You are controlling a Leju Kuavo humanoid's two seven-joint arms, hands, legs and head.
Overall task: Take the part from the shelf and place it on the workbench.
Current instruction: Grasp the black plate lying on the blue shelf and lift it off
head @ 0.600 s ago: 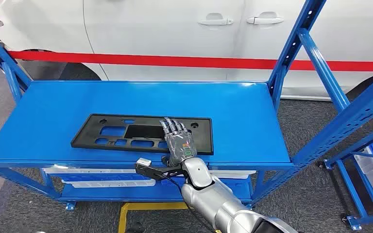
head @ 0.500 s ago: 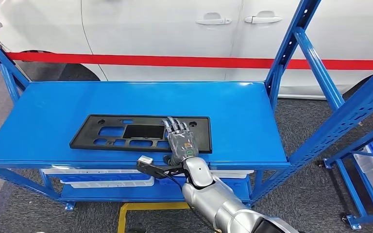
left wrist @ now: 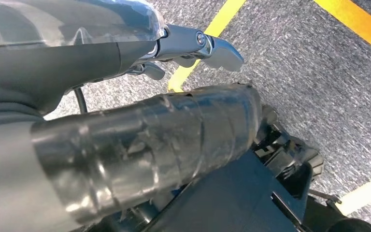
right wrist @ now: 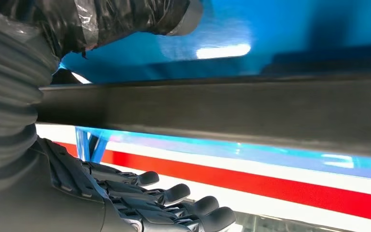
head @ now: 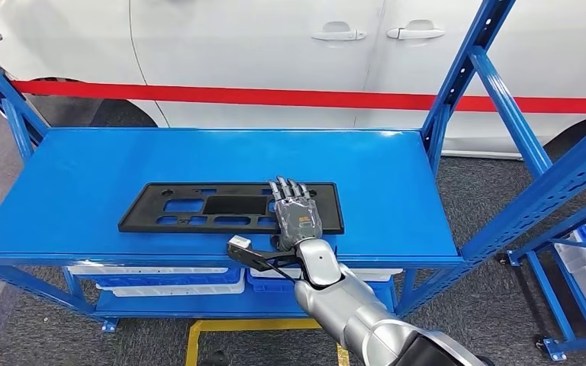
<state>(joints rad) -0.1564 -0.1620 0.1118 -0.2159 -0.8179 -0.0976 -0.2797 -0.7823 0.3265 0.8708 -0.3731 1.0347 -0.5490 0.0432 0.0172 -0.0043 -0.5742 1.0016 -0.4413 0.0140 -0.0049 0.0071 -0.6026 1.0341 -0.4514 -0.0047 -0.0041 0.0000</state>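
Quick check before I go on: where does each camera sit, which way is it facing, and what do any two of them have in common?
Head view: high on the body, looking forward and down at the blue shelf; the right hand lies on the black part.
Left wrist view: on the hanging arm, facing the grey floor; the left hand shows.
Right wrist view: behind the right hand, looking along the part's edge.
Shared: head and right wrist views both show part, shelf and right hand.

My right arm point(head: 351, 305) reaches up from below over the shelf's point(head: 84, 175) front edge, wrist bent, with the right hand point(head: 296, 213) lying palm down on the black part point(head: 198, 206), fingers point(right wrist: 174, 193) stretched forward, thumb beneath its near edge. My left hand point(left wrist: 193, 46) hangs open and still over the floor.
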